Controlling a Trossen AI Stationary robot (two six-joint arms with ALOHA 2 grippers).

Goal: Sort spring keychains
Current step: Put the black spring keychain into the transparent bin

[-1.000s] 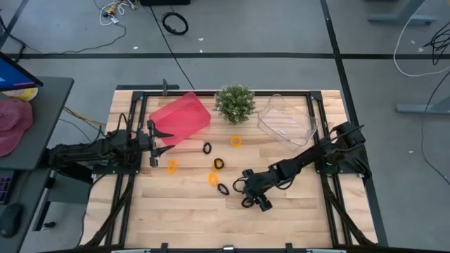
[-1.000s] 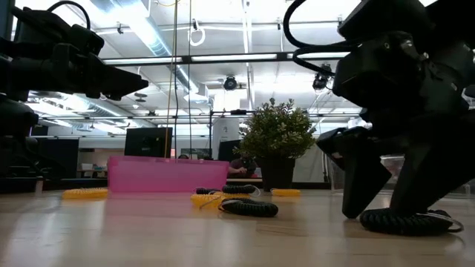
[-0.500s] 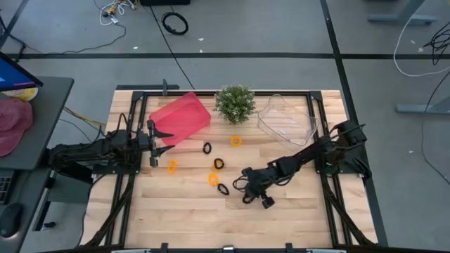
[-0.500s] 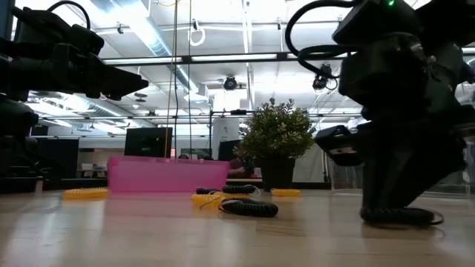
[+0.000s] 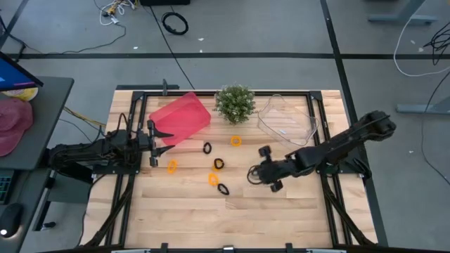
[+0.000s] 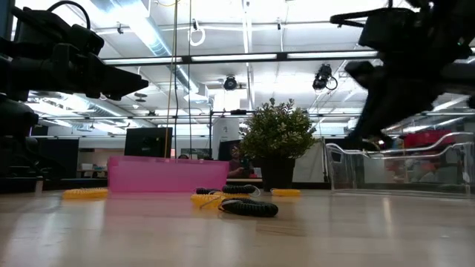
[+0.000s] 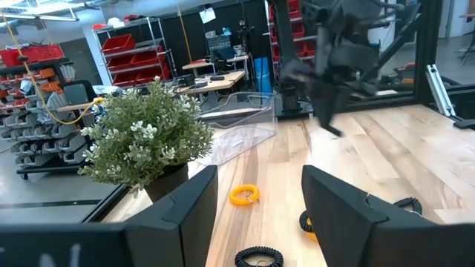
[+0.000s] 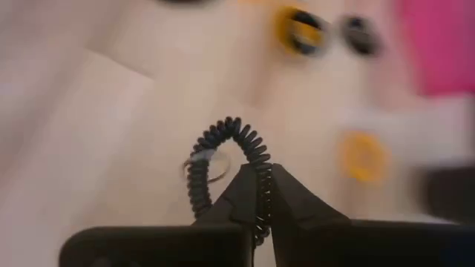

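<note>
Keychains lie scattered mid-table; the right gripper [image 8: 256,194] pinches 1 black keychain [image 8: 223,167], lifted clear for carrying, probably toward the clear tray [image 5: 287,119] at 1 o'clock. Left gripper [image 5: 156,143] waits open at 9 o'clock.

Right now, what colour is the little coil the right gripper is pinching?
Black; the spring keychain shows best in the right wrist view, held in the right gripper.

Grey floor [image 5: 232,28] all around the pale wooden table [image 5: 183,211], dark seams crossing it. A black cable coil [image 5: 175,23] lies on it up top, white cable [image 5: 415,49] loops at the right. At the left edge, a dark desk [image 5: 35,126] carries a pink cap [image 5: 13,123]. Across the room, long ceiling lights [image 6: 245,55] glow bright, and red storage bins [image 7: 126,52] fill metal shelving.
</note>
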